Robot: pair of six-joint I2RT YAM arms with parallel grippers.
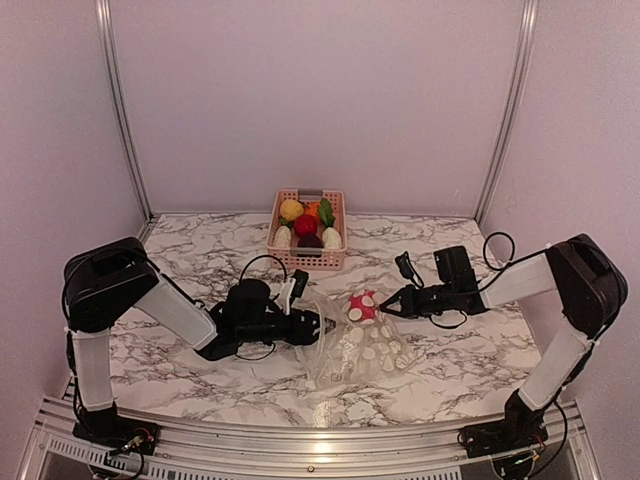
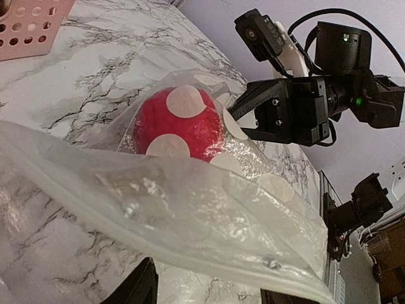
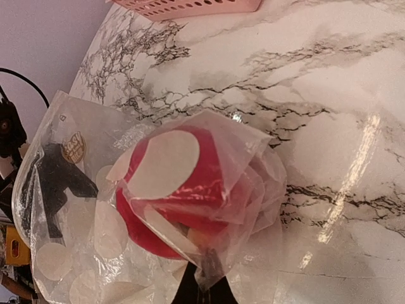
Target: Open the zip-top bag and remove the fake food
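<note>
the zip-top bag (image 1: 368, 350) lies crumpled on the marble table (image 1: 190, 255), near the front edge and between the two arms. one piece of fake food is in it: a plain red, round one, bulging against the film at the end of the bag nearer the right arm. the white dots printed on the plastic lie over the red.

the right gripper (image 1: 384, 305) comes in low from the right. its fingers (image 3: 204, 286) are drawn together on a fold of film just beside the red piece, so it is pinching the bag, not the toy itself.

the left gripper (image 1: 322, 324) reaches in from the other side and meets the bag's left edge. in its own camera the two dark fingers (image 2: 134, 288) stand apart at the bottom of the view, and the bag's edge drapes across the gap between them — loose, not clamped.

well behind the bag, near the back wall, stands a pink slotted basket (image 1: 308, 262) with more fake food (image 1: 305, 225) piled in it — yellow, red, orange, green, white and dark pieces.
</note>
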